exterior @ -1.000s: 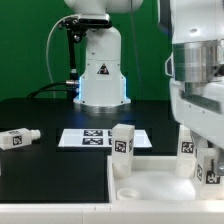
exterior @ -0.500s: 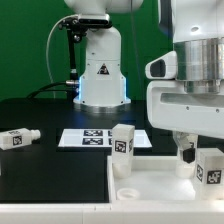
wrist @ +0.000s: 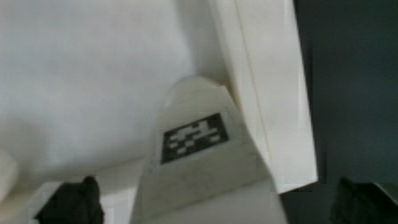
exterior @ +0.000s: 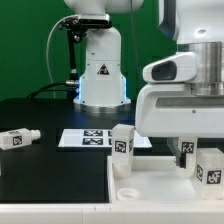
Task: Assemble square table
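The white square panel (exterior: 150,192) lies at the front of the dark table. One tagged white leg (exterior: 123,146) stands upright at its far corner, on the exterior view's left. Two more tagged legs (exterior: 211,166) stand on the panel at the exterior view's right, under my gripper's large white body (exterior: 186,92), below which one dark finger shows. A fourth leg (exterior: 17,139) lies loose on the table at the exterior view's left. In the wrist view my gripper (wrist: 214,206) is open. Its dark fingertips (wrist: 73,202) stand on either side of a tagged leg (wrist: 199,150) on the panel (wrist: 89,60), beside its rim (wrist: 267,70).
The marker board (exterior: 92,138) lies flat on the table behind the panel. The robot's white base (exterior: 102,70) stands at the back centre with cables beside it. Dark table shows beyond the panel's rim (wrist: 347,90).
My gripper has opened over the panel's far edge. It now covers the legs on the exterior view's right less than before. The parts have not moved.
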`<state>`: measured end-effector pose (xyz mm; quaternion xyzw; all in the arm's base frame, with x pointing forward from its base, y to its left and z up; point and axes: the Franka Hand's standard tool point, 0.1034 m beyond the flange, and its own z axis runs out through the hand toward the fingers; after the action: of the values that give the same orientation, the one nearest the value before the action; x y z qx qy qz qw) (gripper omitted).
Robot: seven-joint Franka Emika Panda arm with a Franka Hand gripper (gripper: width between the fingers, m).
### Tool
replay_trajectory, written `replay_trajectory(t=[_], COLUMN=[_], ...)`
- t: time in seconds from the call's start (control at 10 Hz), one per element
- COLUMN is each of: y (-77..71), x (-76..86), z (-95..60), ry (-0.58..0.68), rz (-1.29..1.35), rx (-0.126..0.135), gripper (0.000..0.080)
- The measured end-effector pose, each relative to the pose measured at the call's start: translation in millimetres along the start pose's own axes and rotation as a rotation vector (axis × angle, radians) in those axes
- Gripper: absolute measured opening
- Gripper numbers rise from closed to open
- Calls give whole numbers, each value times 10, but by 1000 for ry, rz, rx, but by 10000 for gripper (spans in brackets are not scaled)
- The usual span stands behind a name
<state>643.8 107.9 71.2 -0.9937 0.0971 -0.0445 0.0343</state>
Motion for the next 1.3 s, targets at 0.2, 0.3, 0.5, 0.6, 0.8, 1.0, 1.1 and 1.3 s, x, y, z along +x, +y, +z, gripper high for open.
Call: replay_trajectory(t=[0.2, 0.3, 0.5, 0.6, 0.8, 1.0, 1.1, 1.3], y=[6, 6, 5, 9, 13, 31, 39, 47], x=[2, 2, 1, 6, 7, 1, -9, -19], z=[0, 1, 2, 5, 7, 6, 4, 6], ry=[0, 0, 0, 1, 6, 8, 8, -19], rz=[40, 81, 185, 271, 514, 852, 1077, 1368], rx=[0, 1, 0, 0, -5, -12, -16, -1], gripper=[649, 520, 284, 284, 284, 284, 284, 285])
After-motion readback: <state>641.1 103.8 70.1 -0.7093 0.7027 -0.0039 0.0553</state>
